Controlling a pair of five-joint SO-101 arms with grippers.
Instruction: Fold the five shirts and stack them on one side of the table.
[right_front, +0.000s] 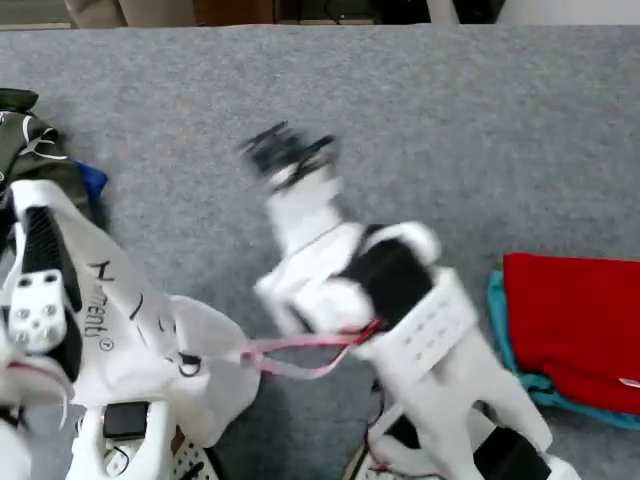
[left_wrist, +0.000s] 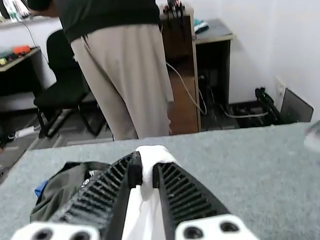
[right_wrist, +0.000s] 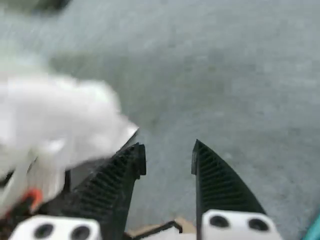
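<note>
Table (right_front: 480, 100) — matt, fuzzy felt-like cloth; white shirt (right_front: 140, 310) — soft smooth fabric

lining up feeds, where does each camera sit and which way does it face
high view: fixed overhead, looks down on the grey table; left arm and right arm show.
left wrist view: on the left arm, faces across the table; left gripper fingers shut on white shirt.
right wrist view: on the right arm, faces down at the table; right gripper fingers open.
shared: high and left wrist show the dark clothes pile.
</note>
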